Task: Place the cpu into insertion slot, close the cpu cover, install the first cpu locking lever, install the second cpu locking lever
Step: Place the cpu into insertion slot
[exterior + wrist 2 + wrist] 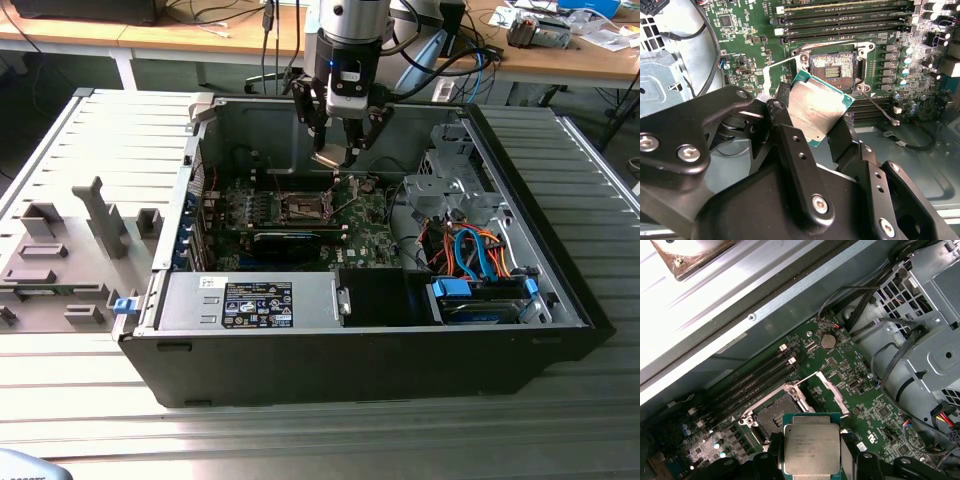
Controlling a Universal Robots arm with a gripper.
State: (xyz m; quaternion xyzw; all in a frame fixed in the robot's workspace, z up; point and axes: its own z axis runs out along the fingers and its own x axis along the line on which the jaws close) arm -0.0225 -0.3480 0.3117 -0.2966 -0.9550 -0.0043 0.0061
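Inside the open case (350, 370), the gripper (338, 150) hangs over the board (372, 232), its fingers (785, 107) pinched on two opposite edges of the cpu (816, 107). The chip is in the air, well clear of everything below. The slot (303, 207) lies bare at about 7 o'clock from the chip in the exterior view, with the cover (832, 392) swung up and out of the way. By the look of it this is the first step, placing the chip, with nothing seated or latched yet. The chip rides with its silver lid upward and appears slightly tipped rather than level. It is near square, so it has no real long axis, and in both wrist views its edges look turned off the slot's edges. Seating it would seem to call for squaring those edges to the rim, levelling the plate and bringing it straight over the opening.
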